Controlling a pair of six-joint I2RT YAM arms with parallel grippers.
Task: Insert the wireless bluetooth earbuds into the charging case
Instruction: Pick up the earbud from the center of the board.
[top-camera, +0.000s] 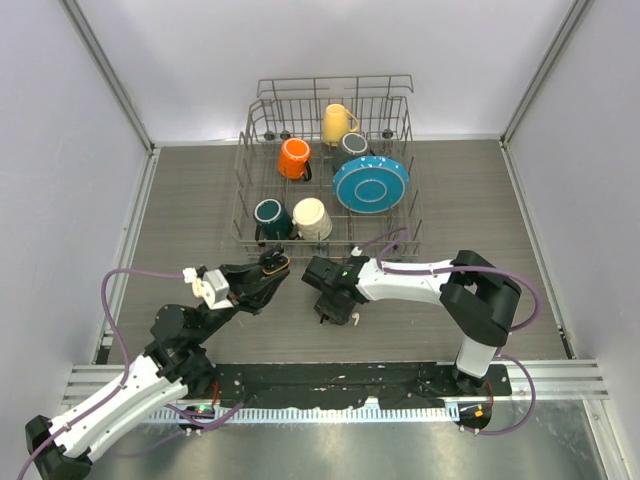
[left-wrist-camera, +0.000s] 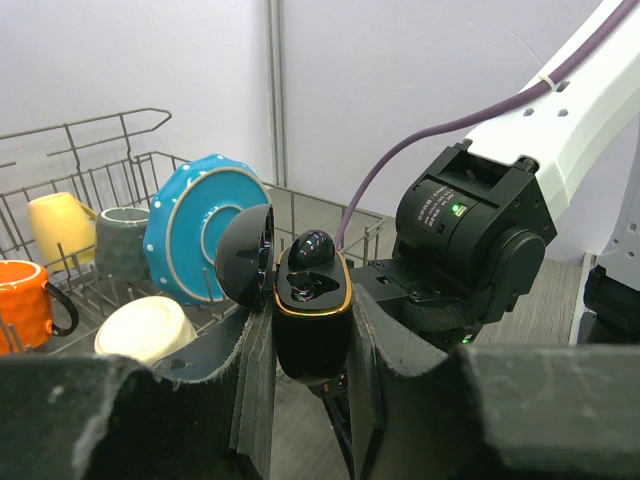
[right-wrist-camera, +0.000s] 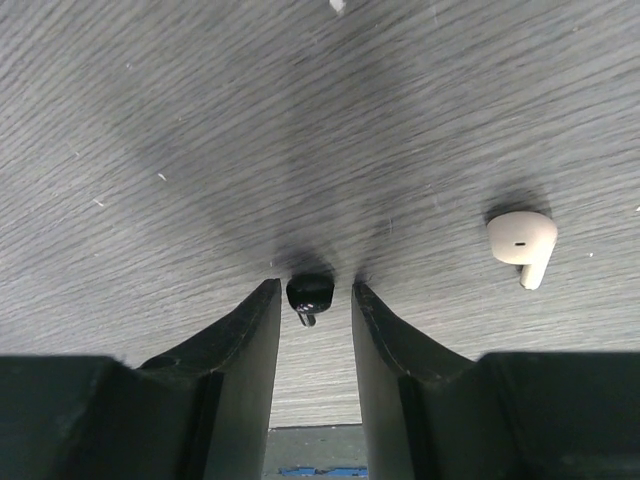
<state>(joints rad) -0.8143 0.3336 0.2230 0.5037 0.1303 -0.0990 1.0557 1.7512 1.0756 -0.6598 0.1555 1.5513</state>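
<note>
My left gripper (left-wrist-camera: 312, 312) is shut on the charging case (left-wrist-camera: 310, 335), a black case with a gold rim, and holds it upright above the table with its lid (left-wrist-camera: 245, 262) swung open. A black earbud (left-wrist-camera: 311, 247) sits in the case's far slot. In the top view the case (top-camera: 275, 265) hangs just left of the right arm. My right gripper (right-wrist-camera: 313, 290) points down at the table. Its jaws stand narrowly open around another black earbud (right-wrist-camera: 310, 293), with a small gap on each side. A white earbud (right-wrist-camera: 521, 243) lies on the table to the right.
A wire dish rack (top-camera: 262, 113) stands at the back, holding a blue plate (top-camera: 370, 183) and orange (top-camera: 294, 158), yellow (top-camera: 336, 123), cream (top-camera: 311, 217) and dark green (top-camera: 270, 216) mugs. The right arm's wrist (left-wrist-camera: 470, 235) is close to the right of the held case.
</note>
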